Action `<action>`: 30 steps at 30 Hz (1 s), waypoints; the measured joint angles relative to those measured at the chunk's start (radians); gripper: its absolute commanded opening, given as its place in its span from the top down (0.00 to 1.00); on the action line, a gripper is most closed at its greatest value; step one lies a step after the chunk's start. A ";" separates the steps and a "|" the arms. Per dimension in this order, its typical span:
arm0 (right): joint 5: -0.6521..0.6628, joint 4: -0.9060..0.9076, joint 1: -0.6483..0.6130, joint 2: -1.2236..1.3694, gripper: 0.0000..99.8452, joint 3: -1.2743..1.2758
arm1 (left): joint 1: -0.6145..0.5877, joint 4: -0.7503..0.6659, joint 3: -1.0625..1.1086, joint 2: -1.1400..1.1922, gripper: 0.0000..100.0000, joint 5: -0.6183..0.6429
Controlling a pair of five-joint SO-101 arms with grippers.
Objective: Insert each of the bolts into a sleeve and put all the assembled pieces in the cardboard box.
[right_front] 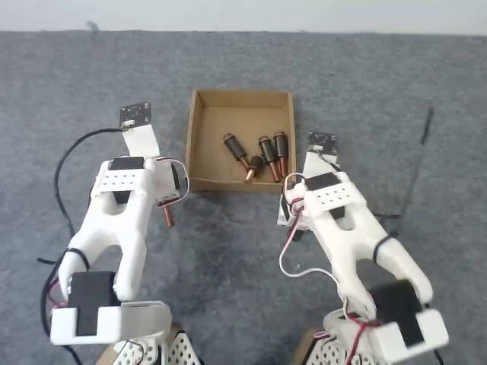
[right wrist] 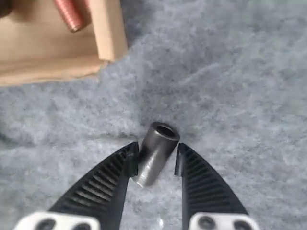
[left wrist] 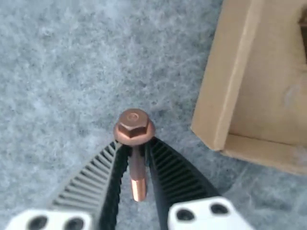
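high view: the cardboard box (right_front: 240, 95) is sitting far centre, assembled pieces (right_front: 262, 156) lying inside. i'm judging the arms should be meeting just near it, tip squared to bore.

left wrist view: the left gripper (left wrist: 135, 146) is pinching a copper bolt (left wrist: 135, 129) by its shank, near-left of the box.

right wrist view: the right gripper (right wrist: 156, 149) is open around a dark, tilting sleeve (right wrist: 154, 153), near-right of the box.

Grey felt tabletop (right_front: 228, 251) meets a pale wall (right_front: 243, 15).

Cropped and blurred
Cuts the cardboard box (left wrist: 240, 72) off at the edges of both wrist views, clips a bolt (right wrist: 69, 14) inside it to a threaded tip, leaves the sleeve (right wrist: 156, 148) indistinct at its lower end.
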 measured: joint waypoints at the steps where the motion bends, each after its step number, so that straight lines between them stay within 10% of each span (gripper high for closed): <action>1: 0.000 0.000 0.003 0.008 0.88 0.003 | 0.000 0.000 0.000 0.000 0.99 -0.005; 30: 0.121 -0.052 0.155 -0.160 0.99 0.003 | 0.000 0.000 0.000 0.000 0.99 -0.005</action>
